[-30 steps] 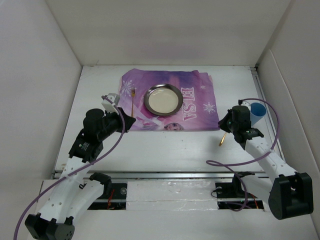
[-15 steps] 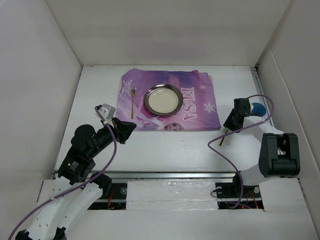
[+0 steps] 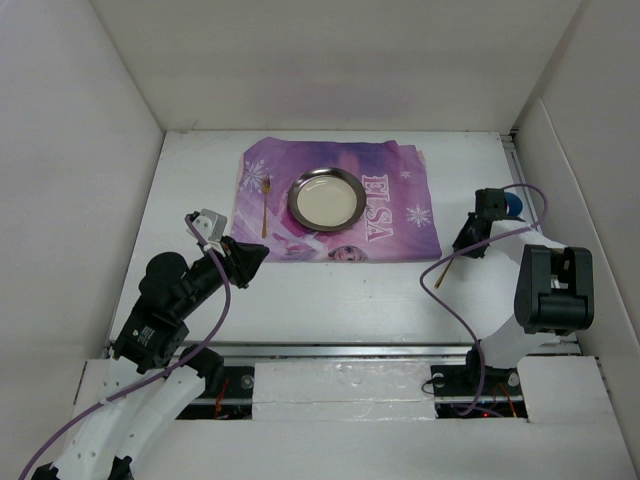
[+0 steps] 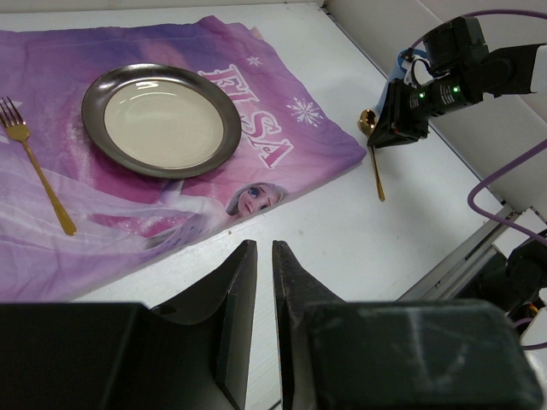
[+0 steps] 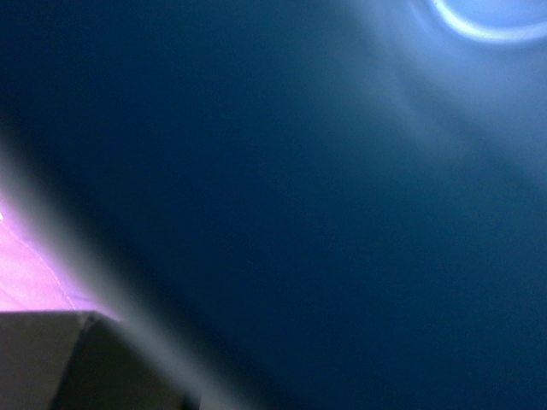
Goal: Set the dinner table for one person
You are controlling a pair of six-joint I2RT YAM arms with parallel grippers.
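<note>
We read "ELSA" on the placemat [image 3: 400, 215] lying on the counter [image 3: 330, 300]. It bears one plate [image 3: 326, 198] and one fork [image 3: 264, 208]; one spoon [image 3: 447, 266] and one blue cup [image 3: 513, 209] sit right of it. Left jaws are barely spread; right jaws, we cannot tell.

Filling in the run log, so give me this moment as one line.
left gripper: slightly open, empty | right gripper: at spoon | spoon: on dinner table | fork, plate: on placemat

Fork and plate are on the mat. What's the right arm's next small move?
Probably close the right gripper on the spoon: it lies flat on the dinner table just right of the placemat, and the blue cup behind the gripper is not yet set.
</note>
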